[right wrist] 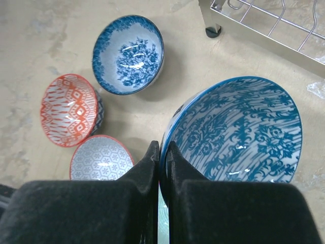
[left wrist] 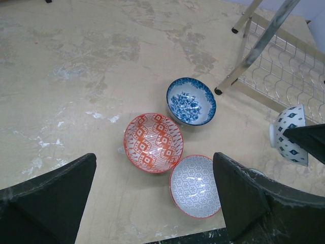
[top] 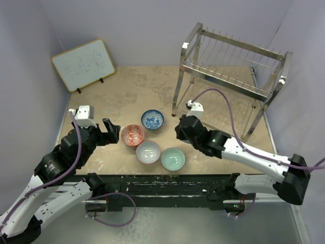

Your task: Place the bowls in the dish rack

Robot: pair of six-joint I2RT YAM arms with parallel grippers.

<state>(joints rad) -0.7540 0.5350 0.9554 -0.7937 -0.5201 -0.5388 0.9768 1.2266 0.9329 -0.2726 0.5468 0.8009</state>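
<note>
My right gripper (right wrist: 163, 145) is shut on the near rim of a blue-and-white patterned bowl (right wrist: 238, 132), which shows tilted (left wrist: 290, 134) beside the dish rack (top: 231, 76) in the left wrist view. On the table sit a blue floral bowl (top: 152, 119), a red-orange bowl (top: 133, 135), a grey-white bowl (top: 148, 152) and a mint bowl (top: 173, 159). My left gripper (left wrist: 154, 157) hangs open above the red-orange bowl (left wrist: 152, 142) and grey-white bowl (left wrist: 195, 185), holding nothing. In the top view my right gripper (top: 180, 131) hides the held bowl.
A framed whiteboard (top: 84, 63) leans at the back left. The rack's legs (left wrist: 238, 76) stand just right of the bowls. The table's dark front edge (top: 167, 183) runs just in front of the mint and grey-white bowls.
</note>
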